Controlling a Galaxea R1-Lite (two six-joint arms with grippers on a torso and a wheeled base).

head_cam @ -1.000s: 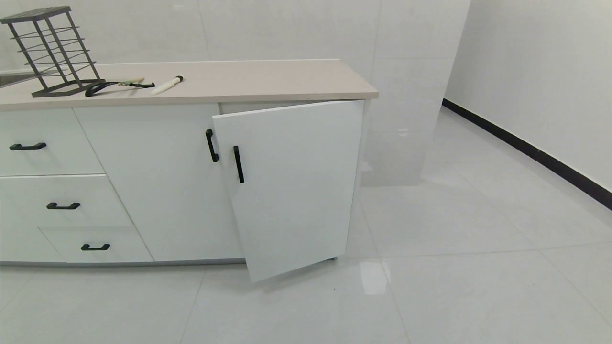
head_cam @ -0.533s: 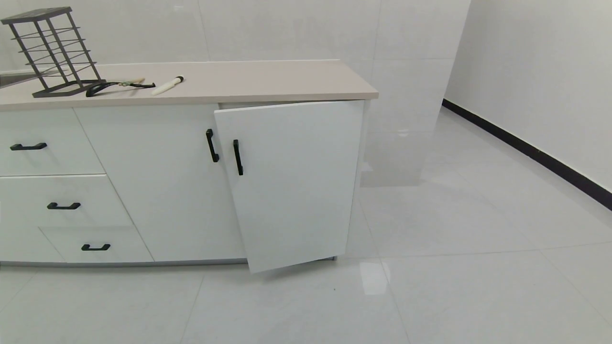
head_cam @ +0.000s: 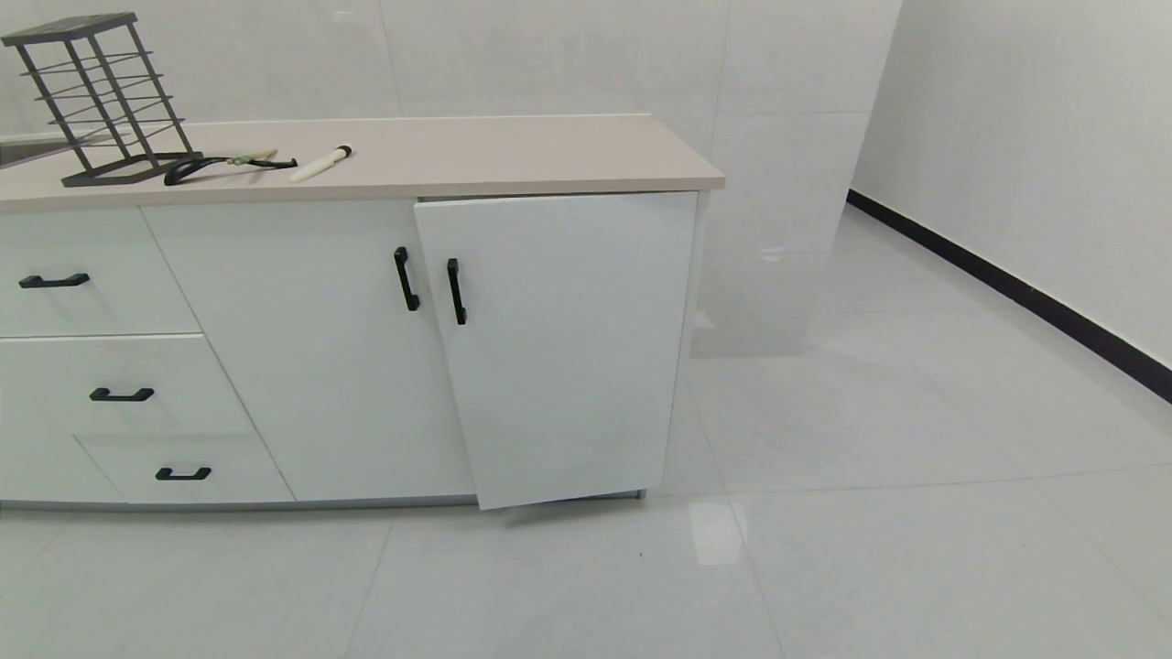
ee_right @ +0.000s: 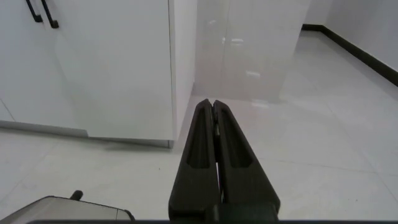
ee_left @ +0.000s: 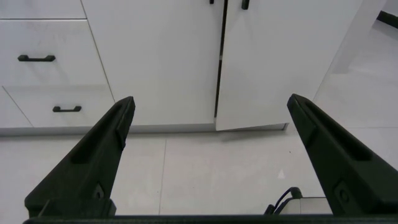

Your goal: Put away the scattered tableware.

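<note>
The scattered tableware, a black utensil (head_cam: 197, 167) and a white-handled knife (head_cam: 320, 163), lies lengthwise along the table (head_cam: 513, 151) beside the rack (head_cam: 96, 101), up and left of both claws. The left claw (ee_left: 211, 102), wide open, seems nearer; the right claw (ee_right: 213, 106) is closed and empty.

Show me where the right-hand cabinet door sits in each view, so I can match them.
Head view: right-hand cabinet door, slightly ajar, under the countertop's right end.
Left wrist view: door ahead, between the fingers of the open left gripper.
Right wrist view: door beyond the shut right gripper, at the cabinet's end.
Shared landmark: the door's black handle.
</note>
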